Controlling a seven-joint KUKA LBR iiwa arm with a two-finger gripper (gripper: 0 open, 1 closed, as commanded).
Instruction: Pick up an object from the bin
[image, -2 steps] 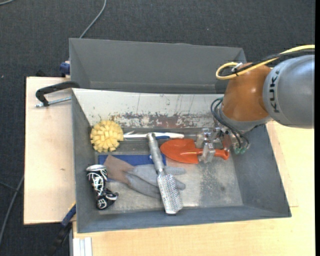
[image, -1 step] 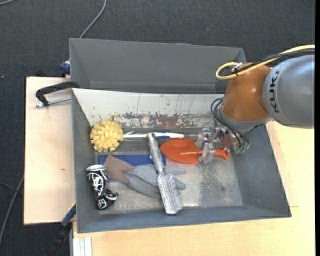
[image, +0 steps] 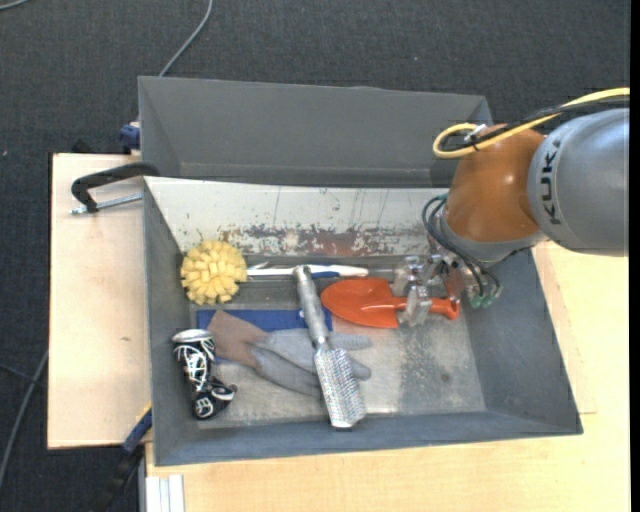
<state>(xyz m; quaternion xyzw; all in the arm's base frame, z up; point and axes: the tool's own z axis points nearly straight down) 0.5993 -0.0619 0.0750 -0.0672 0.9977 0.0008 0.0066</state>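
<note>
One orange scoop (image: 360, 302) lies mid-bin with its long axis running left to right, its right handle end directly beneath the gripper (image: 420, 300), which I cannot tell to be open or closed.

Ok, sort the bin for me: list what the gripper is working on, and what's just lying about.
In hand:
- gripper
- orange scoop, directly under it, right of middle

Lying about:
- yellow knobbly ball
- silver hairbrush
- grey glove
- black-and-white roll
</note>
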